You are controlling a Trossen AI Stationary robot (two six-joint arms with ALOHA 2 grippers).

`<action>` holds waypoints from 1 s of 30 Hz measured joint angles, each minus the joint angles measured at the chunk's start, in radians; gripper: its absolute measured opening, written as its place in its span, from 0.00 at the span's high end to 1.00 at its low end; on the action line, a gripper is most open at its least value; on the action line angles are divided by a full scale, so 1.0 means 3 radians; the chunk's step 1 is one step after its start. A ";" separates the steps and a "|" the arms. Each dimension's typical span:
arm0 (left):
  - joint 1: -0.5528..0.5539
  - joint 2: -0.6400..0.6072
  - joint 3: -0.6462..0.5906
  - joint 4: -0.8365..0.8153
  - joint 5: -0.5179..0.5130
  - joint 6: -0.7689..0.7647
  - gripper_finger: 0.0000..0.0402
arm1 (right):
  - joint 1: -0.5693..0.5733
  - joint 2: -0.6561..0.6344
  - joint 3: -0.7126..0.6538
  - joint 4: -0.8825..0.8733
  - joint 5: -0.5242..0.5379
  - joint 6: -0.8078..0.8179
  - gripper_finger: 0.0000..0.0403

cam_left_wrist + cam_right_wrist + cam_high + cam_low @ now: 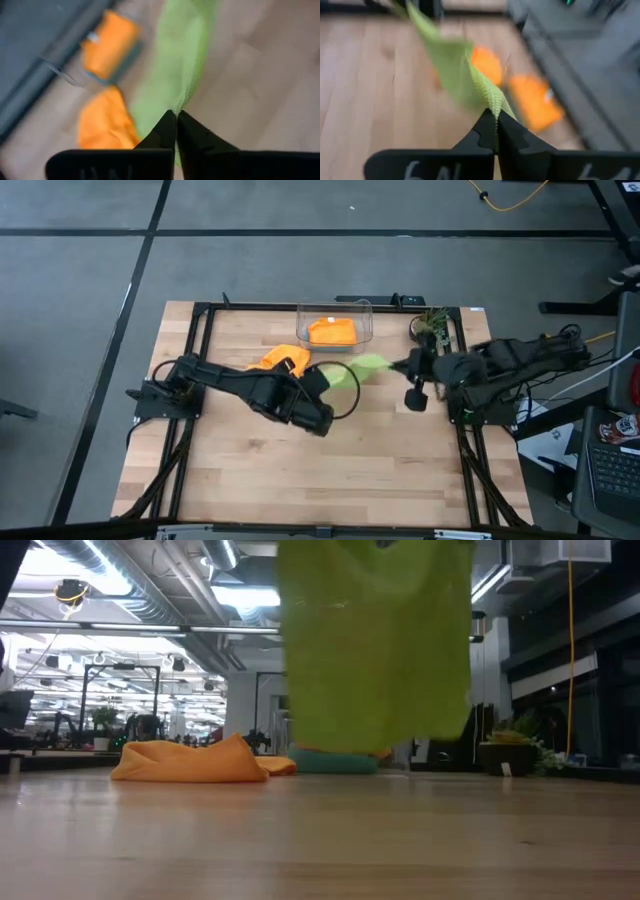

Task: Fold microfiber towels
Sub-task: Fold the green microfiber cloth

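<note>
The green towel point(362, 368) hangs stretched above the table's middle, its long axis running left to right between the arms. The left gripper point(176, 116) and right gripper point(495, 115) are each pinched tight on opposite ends.

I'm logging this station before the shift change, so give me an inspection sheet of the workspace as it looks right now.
Surface: wooden table in a black frame, front half bare.
Job's things: lime green towel held up off the table between both arms; one orange towel crumpled on the table; a second orange towel on a teal one in the clear plastic bin at the far edge.
Clutter: small potted plant at the far right corner.
Grippers: left claw shut on the green towel's edge; right claw shut on another edge.
Cables: black cable loop at the left arm; yellow cable on the floor.
Surroundings: grey floor, brightly lit workshop behind.
</note>
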 joint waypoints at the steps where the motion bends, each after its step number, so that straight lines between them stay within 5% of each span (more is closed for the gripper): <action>1: -0.0018 0.0000 -0.0058 -0.0001 0.0127 -0.0023 1.00 | 0.0013 0.0015 -0.0089 -0.0074 -0.0069 0.0138 1.00; 5: -0.0144 0.0129 -0.0467 0.0033 0.0667 -0.0281 1.00 | 0.0276 0.0033 -0.0742 0.0154 -0.0497 0.0716 1.00; 11: -0.0589 0.0357 -0.0995 0.0986 0.1303 -0.0841 1.00 | 0.0961 0.0138 -0.1660 0.1417 -0.0948 0.1689 1.00; 20: -0.1094 0.0716 -0.1034 0.2034 0.1332 -0.1797 1.00 | 0.1779 0.0761 -0.1921 0.2478 -0.1093 0.2787 1.00; 30: -0.0926 0.0760 -0.1034 0.1793 0.1343 -0.1505 1.00 | 0.1776 0.0962 -0.1920 0.2431 -0.0918 0.2987 1.00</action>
